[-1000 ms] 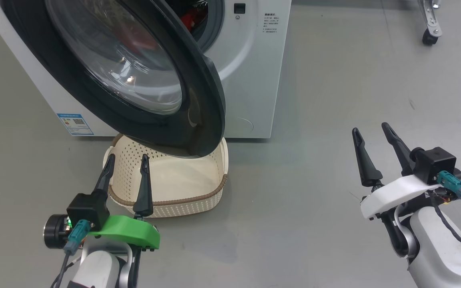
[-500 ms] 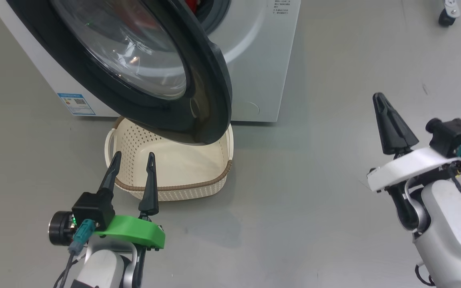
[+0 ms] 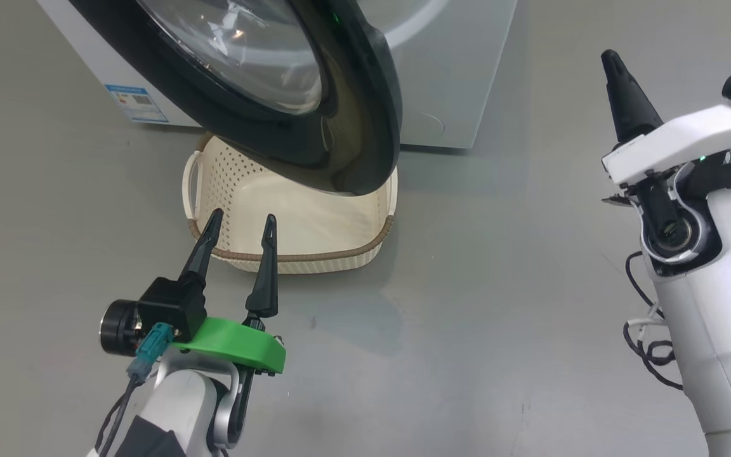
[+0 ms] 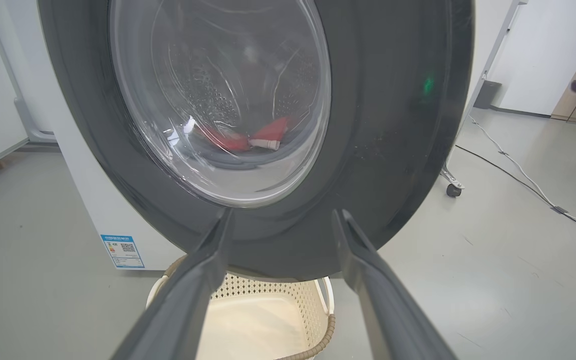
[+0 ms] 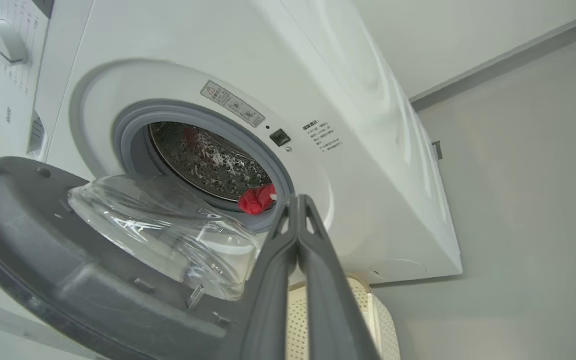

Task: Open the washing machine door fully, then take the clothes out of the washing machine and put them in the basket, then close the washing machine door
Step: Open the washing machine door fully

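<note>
The washing machine door [image 3: 365, 108] stands partly open, its black ring hanging over the cream basket [image 3: 315, 257]. My left gripper [image 3: 242, 219] is open with nothing in it, its fingertips at the basket's near rim, below the door [image 4: 393, 125]. Red clothes [image 4: 228, 141] show through the glass. My right gripper [image 3: 610, 58] is shut on nothing, raised to the right of the washing machine [image 3: 460, 76]. In the right wrist view the shut gripper [image 5: 296, 197] points at the grey-rimmed port, where red clothes [image 5: 257, 199] lie at the drum's lower edge behind the door [image 5: 43, 250].
Grey floor [image 3: 499, 304] spreads wide between my arms and to the right of the basket. A blue label [image 3: 136, 103] marks the machine's lower left. A wheeled stand leg [image 4: 452, 189] and a floor cable [image 4: 533, 192] lie to the right of the machine.
The head camera has tilted, shifting the machine up and to the right in the picture. My right gripper has shut and risen beside the machine. The left gripper stays open at the basket.
</note>
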Tool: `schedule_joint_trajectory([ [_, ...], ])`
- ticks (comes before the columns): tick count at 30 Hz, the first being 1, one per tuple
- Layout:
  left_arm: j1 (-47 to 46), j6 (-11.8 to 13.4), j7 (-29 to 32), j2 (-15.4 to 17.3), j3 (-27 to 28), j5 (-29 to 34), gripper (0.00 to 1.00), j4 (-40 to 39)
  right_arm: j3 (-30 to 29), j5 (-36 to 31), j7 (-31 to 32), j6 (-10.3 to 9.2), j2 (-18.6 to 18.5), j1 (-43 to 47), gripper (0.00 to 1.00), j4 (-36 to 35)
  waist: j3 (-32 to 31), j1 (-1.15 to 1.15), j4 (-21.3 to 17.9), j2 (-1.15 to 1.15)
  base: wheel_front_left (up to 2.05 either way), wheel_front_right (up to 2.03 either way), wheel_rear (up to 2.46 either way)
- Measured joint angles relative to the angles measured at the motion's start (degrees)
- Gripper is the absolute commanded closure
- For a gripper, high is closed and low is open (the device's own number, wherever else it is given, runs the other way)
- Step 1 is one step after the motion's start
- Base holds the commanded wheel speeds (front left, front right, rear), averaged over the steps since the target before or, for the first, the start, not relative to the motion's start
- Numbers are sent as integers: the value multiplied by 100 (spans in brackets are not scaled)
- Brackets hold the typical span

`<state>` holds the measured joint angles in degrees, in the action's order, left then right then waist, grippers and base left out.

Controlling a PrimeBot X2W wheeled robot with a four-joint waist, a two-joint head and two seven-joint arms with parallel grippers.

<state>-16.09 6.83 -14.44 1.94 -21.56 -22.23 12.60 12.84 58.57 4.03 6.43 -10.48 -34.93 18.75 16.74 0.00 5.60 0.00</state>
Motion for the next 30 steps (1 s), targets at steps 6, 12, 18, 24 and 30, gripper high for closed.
schedule_joint_trajectory([
  [6,-138,0,0,-2,-115,-80,0,0,-311,1449,1071,-2,447,-315,100,278,189,0,253,0,0,0,0],
  [12,-186,0,0,-1,-178,-142,0,0,-497,2048,1731,-176,461,-703,100,406,309,0,451,0,0,0,0],
  [18,-279,0,0,-3,-257,-211,0,-40,-555,2565,2401,-417,459,-971,100,503,413,0,664,0,0,0,0],
  [24,-285,0,0,-3,-285,-307,0,-45,-492,2880,2980,-668,466,-1074,100,625,472,0,839,0,0,0,0],
  [30,-287,0,0,-3,-290,-345,0,-43,-478,3136,3386,-839,488,-1202,100,695,476,0,951,0,0,0,0],
])
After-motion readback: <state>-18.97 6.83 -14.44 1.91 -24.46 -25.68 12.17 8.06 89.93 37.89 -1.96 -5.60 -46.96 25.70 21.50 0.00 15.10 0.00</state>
